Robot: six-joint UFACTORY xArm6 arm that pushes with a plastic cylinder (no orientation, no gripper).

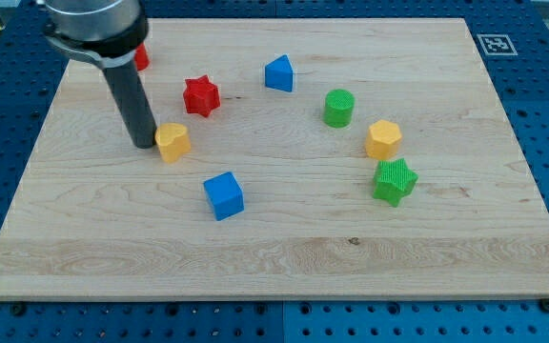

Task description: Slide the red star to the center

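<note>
The red star lies on the wooden board in the upper left part, apart from the other blocks. My tip rests on the board below and left of the star. It touches or nearly touches the left side of a yellow block. The rod rises from the tip toward the view's top left, and the arm's body hides part of a second red block.
A blue triangular block lies right of the star. A blue cube lies near the middle. On the right are a green cylinder, a yellow hexagonal block and a green star.
</note>
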